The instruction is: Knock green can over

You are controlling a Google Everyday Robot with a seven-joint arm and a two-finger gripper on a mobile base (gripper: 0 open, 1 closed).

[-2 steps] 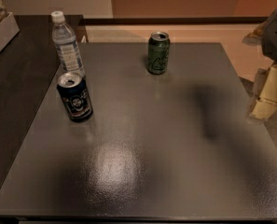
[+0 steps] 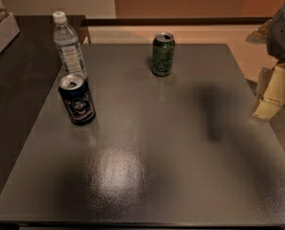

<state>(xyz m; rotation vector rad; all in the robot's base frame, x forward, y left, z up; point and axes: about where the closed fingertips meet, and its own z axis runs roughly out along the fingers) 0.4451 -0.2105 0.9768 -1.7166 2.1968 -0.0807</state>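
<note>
The small dark green metal drink can [image 2: 162, 54] with a silver top stands upright towards the far edge of the square dark grey table [image 2: 147, 171], a little right of the middle. At the far left, well apart from it, a clear plastic water bottle [image 2: 69, 44] stands just behind a dark blue can [image 2: 77, 99] with a round emblem. The beige gripper [image 2: 271, 95] hangs at the table's right edge, well clear of the green can, and it is wide open.

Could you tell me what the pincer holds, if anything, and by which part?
Nothing: the pincer sits at the right edge of the table, far from the upright green can.
</note>
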